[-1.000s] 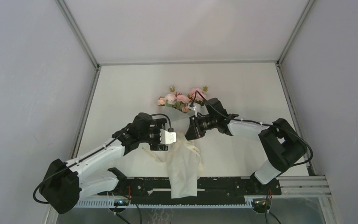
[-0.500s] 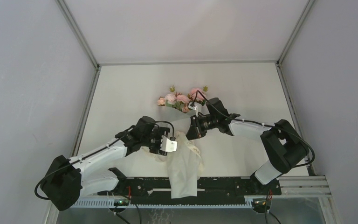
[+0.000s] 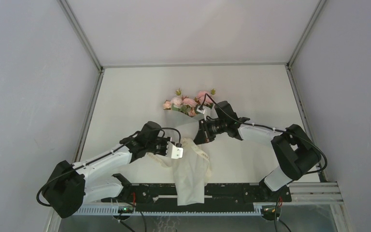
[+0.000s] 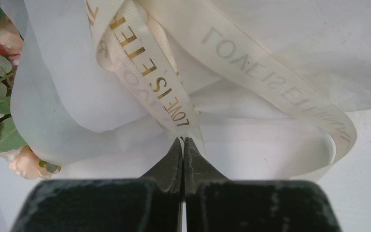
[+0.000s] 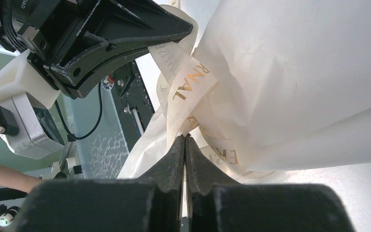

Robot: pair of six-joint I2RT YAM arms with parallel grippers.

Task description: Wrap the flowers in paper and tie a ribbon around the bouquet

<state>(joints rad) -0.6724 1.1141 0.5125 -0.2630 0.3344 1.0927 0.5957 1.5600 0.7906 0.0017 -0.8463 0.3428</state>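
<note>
Top external: fixed, high, behind arm bases at 6 o'clock; faces down toward 12; far, whole table in frame.
Left wrist: behind left gripper, very near ribbon and paper; flowers at 9.
Right wrist: behind right gripper, equally near; left gripper at 11.
All share ribbon on paper.
</note>
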